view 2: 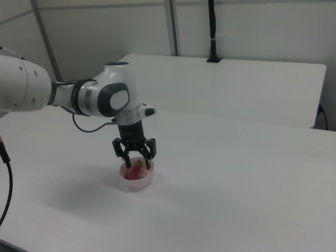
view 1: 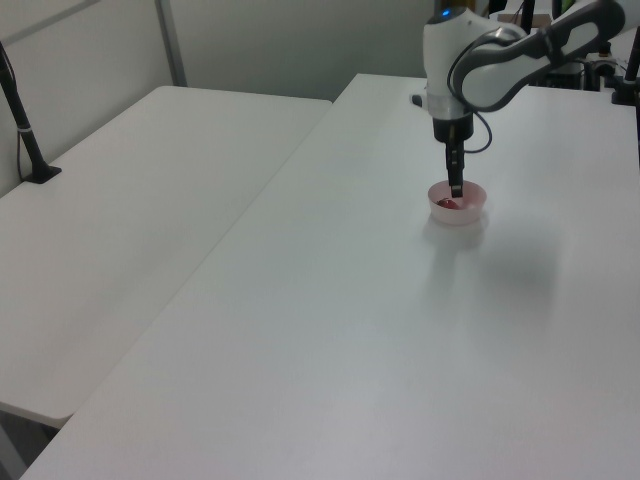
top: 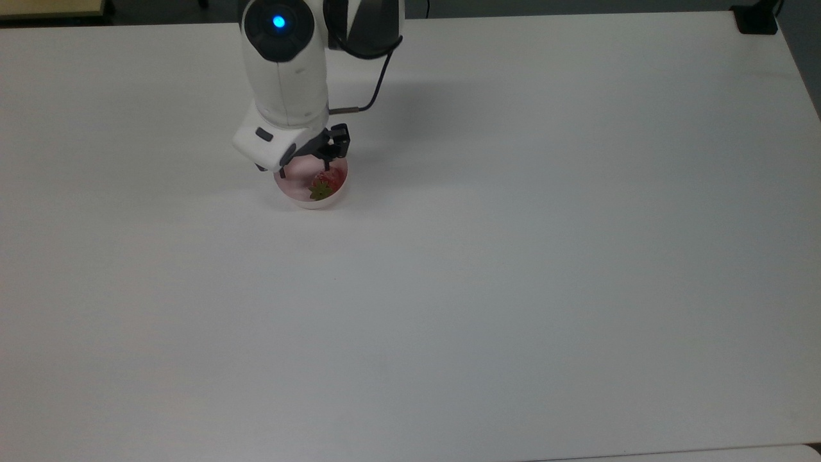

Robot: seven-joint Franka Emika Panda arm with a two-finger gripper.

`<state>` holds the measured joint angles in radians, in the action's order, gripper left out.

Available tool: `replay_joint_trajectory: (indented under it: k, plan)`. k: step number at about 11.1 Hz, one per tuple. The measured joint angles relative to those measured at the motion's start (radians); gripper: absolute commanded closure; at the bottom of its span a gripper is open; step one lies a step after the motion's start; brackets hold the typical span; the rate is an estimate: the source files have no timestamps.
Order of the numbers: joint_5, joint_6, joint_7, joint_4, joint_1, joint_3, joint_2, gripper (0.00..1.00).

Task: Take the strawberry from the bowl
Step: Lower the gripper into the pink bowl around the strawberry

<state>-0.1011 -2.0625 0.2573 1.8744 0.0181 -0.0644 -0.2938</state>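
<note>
A small round pale pink bowl [top: 300, 196] with a whitish outer wall sits upright on the white surface. Inside it, toward the top view's right, lies a glossy red strawberry [top: 328, 179] on its side (green leafy cap [top: 319, 190] pointing to the bowl's near rim).
</note>
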Motion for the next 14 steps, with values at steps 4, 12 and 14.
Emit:
replay_joint_trajectory:
  k: [4, 12, 14]
  plan:
    - [-0.002, -0.003, -0.014, -0.001, 0.0, 0.024, -0.03, 0.33]
    - [-0.002, -0.042, -0.02, -0.008, -0.001, 0.028, -0.047, 0.56]
    - [-0.002, -0.042, -0.02, -0.01, -0.002, 0.028, -0.046, 0.56]
